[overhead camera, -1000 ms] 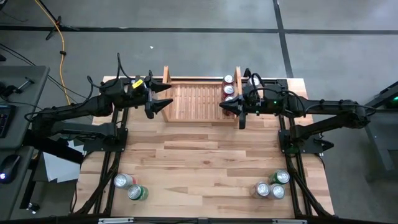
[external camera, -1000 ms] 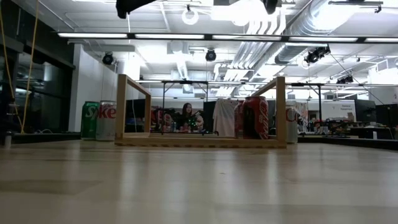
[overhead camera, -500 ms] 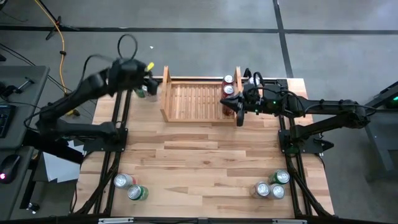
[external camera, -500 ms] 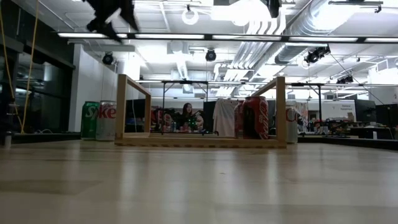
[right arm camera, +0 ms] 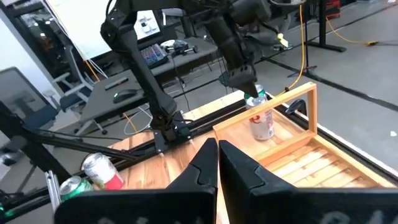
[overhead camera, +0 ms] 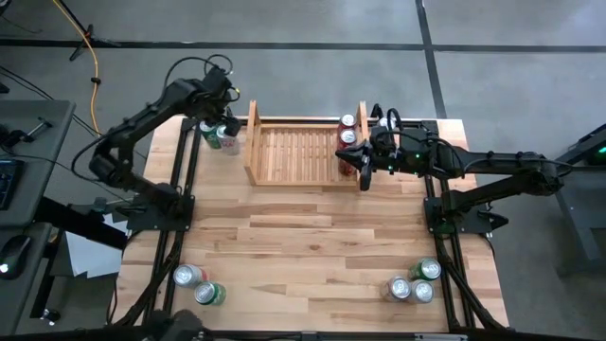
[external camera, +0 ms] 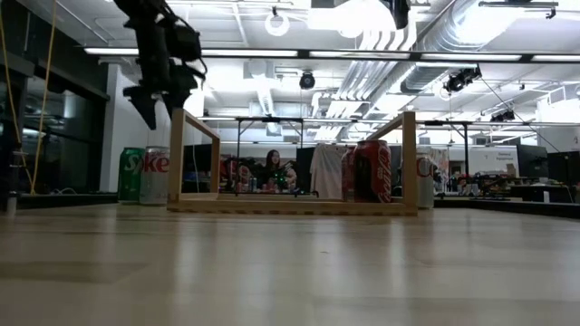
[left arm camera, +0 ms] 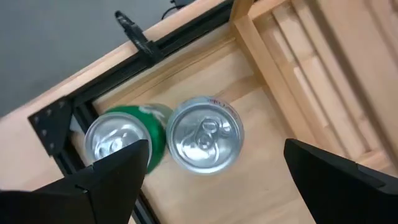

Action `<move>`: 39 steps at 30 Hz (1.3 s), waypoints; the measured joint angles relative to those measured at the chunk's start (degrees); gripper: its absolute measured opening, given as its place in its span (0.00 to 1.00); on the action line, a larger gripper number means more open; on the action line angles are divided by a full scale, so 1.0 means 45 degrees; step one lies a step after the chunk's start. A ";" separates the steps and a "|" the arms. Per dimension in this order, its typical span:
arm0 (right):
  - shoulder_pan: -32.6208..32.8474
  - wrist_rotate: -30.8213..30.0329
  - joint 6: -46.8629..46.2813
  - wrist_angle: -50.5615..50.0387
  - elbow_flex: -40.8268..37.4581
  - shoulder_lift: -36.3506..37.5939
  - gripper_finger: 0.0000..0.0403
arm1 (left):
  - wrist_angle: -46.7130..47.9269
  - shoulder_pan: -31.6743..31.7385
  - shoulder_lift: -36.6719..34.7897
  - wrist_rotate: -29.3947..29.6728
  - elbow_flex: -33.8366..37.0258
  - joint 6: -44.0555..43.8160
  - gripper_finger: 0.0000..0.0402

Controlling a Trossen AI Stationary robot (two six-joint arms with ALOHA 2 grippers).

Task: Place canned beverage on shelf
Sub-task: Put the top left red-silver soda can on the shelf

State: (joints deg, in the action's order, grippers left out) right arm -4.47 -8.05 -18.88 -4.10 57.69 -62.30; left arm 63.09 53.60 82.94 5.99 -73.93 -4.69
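Near cans: two cans (overhead camera: 197, 284) sat at the bench's (overhead camera: 303, 246) near left edge and three more (overhead camera: 414, 281) at the near right — stock waiting, none of it touched.
Shelf: the shelf (overhead camera: 301, 153) stood across the far middle of the bench, its slats mostly bare; red cans (overhead camera: 347, 137) were lined against its right side board, likely so the row fills from that side.
Right tool: the right tool (overhead camera: 364, 169) hung at the shelf's right end, just beside those cans, fingers together and holding nothing — apparently waiting.
Left tool: the left tool (left arm camera: 205, 180) hovered fingers apart over a silver can (left arm camera: 204, 133) and a green can (left arm camera: 121, 139), which touched each other outside the shelf's left board — probably lining up to grasp one.
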 joint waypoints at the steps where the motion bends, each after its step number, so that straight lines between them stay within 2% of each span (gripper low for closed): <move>1: 0.0000 0.0001 -0.0111 -0.0016 0.0000 0.0000 0.00 | -0.0013 0.0011 0.0186 -0.0003 0.0000 0.0333 0.91; 7: 0.0000 0.0005 -0.0140 -0.0218 0.0000 0.0000 0.00 | 0.0001 0.0006 0.1091 -0.0095 0.0000 0.2201 0.91; 17: 0.0002 0.0004 -0.0140 -0.0223 0.0000 0.0000 0.00 | -0.0003 0.0003 0.1939 -0.0074 0.0000 0.4111 0.91; 30: 0.0000 0.0000 -0.0145 -0.0232 0.0000 0.0000 0.00 | 0.0049 0.0002 0.3335 0.0317 -0.0005 0.4153 0.91; 39: 0.0000 -0.0121 -0.0140 -0.0281 0.0000 0.0000 0.00 | 0.0095 -0.0028 0.3497 0.0307 -0.0005 0.3973 0.90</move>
State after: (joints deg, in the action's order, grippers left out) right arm -4.47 -8.60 -19.51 -5.37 57.69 -62.30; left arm 63.52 53.47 98.67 7.37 -73.95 13.18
